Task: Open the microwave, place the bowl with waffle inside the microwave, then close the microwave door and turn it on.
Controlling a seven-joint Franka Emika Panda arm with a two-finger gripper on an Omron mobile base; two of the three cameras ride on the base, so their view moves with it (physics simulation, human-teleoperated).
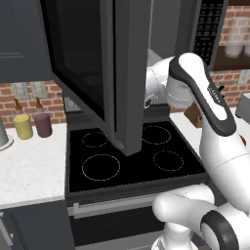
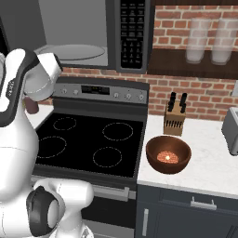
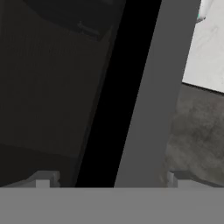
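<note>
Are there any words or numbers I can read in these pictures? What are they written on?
None can be read.
Microwave button panel: rows of tiny light marks, too small and blurred to read.
Stove control strip: a small display with faint marks, unreadable.
Robot arm: a small mark on its dark cover, too blurred to read.
</note>
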